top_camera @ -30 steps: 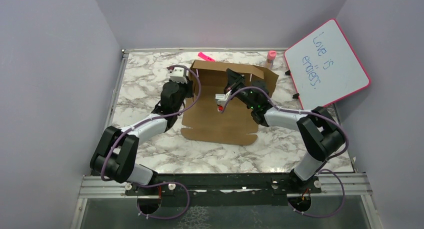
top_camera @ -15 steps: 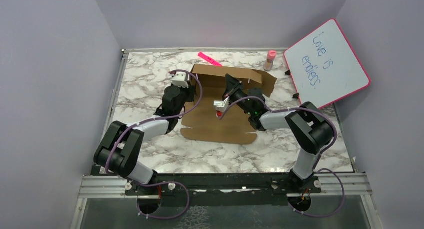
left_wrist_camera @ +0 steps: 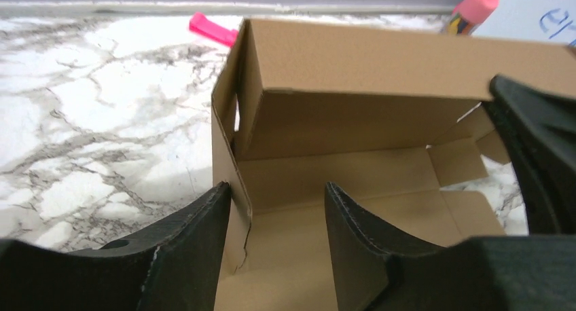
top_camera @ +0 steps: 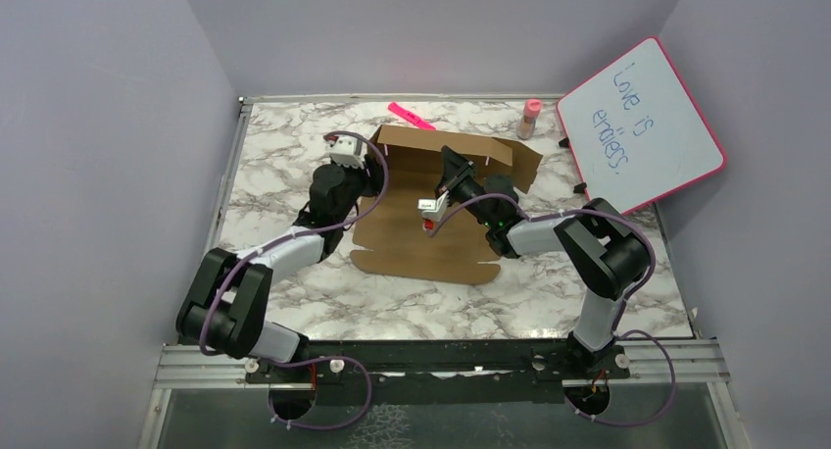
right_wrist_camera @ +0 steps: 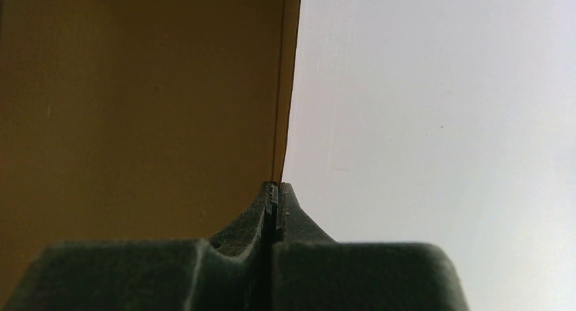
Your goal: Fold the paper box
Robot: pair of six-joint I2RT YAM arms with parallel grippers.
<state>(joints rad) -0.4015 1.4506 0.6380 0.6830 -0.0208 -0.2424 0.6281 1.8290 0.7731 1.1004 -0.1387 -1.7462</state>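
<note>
The brown paper box (top_camera: 431, 241) lies mid-table, its base flat, its back wall raised and a top flap leaning forward. My left gripper (top_camera: 368, 177) is at the box's left side wall. In the left wrist view its fingers (left_wrist_camera: 275, 212) stand open astride that upright wall (left_wrist_camera: 227, 148), which rests by the left finger (left_wrist_camera: 197, 243). My right gripper (top_camera: 452, 163) points at the back wall from inside the box. Its fingers (right_wrist_camera: 274, 189) are shut, their tips at the edge of a cardboard panel (right_wrist_camera: 136, 107). The right gripper's dark body (left_wrist_camera: 536, 148) shows under the flap.
A pink marker (top_camera: 410, 113) lies behind the box and a pink-capped bottle (top_camera: 531, 116) stands at the back right. A pink-framed whiteboard (top_camera: 642, 125) leans at the right wall. Lilac enclosure walls close off three sides of the marble table (top_camera: 274, 145).
My left gripper has opened and drawn slightly left, letting go of the side wall. The right gripper has sunk a little at the back wall, whose flap has dropped lower.
</note>
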